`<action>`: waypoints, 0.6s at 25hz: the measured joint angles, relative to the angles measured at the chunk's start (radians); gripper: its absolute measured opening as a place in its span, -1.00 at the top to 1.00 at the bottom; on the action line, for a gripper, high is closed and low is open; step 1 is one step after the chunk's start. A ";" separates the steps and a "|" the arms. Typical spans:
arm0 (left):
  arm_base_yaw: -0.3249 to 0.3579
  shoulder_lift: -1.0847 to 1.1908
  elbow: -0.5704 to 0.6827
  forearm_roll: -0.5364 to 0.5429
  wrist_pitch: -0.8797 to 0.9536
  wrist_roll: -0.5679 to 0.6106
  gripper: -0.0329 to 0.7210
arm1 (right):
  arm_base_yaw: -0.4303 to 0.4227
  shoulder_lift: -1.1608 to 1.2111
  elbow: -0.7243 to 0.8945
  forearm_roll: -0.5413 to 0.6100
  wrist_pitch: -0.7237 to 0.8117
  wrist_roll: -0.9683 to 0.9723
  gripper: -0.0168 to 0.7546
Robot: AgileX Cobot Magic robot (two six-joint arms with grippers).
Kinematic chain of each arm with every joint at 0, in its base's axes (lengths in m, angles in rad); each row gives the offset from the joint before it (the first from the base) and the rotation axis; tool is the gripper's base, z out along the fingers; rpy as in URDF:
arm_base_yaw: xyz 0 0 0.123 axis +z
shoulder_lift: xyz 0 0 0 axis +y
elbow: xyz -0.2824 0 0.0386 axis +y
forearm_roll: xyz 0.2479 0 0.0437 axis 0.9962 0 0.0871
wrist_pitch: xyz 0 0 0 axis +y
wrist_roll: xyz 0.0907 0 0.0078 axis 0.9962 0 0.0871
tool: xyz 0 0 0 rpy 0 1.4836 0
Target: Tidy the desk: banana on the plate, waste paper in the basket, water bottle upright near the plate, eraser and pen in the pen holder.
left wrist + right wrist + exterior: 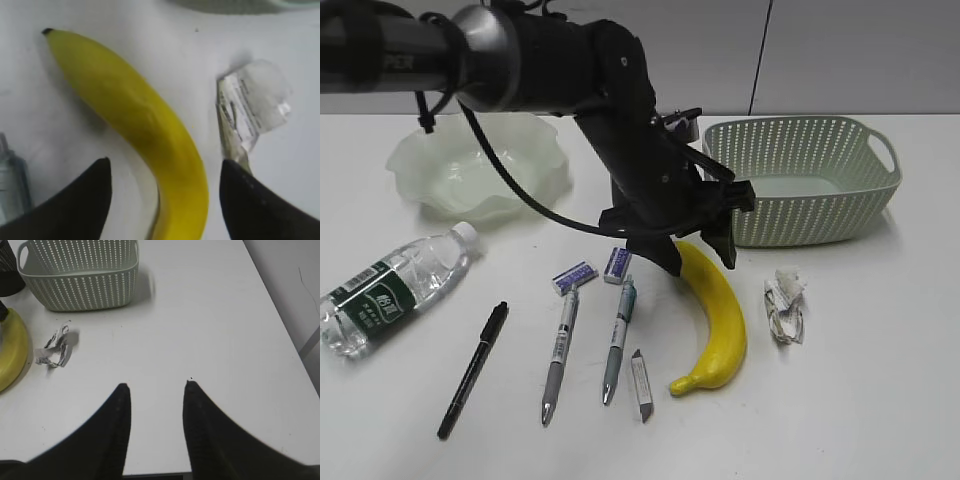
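On the white bench (880, 400), the long curved yellow banana (150, 125) lay flat between the row of pens and the small crumpled scrap of white waste paper (250, 107), well apart from the pale green ruffled-rim plate (480, 165) at far left. Not on the plate yet.

Handling, my guess: moderate weight, firm but bruisable skin, smooth and a bit slippery, curved so it could roll or pivot in a pinch. Best hold looked like mid-body, across the short axis near the balance point, light squeeze.

Left fingers (165, 200) were spread wide and empty, above the banana: one finger over the bare bench to its left, the other just beside the paper scrap. Contact with the peel: none. Exterior view showed my left arm reaching over from the upper left, wrist pitched down over the banana's upper end, in front of the sage-green perforated plastic basket (810, 175).

Right fingers (155, 410) were parted, holding nothing, hovering over bare bench right of the paper.
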 joint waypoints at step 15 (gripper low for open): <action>0.000 0.204 -0.192 0.021 0.043 -0.162 -0.14 | 0.000 0.000 0.000 0.000 0.000 0.000 0.19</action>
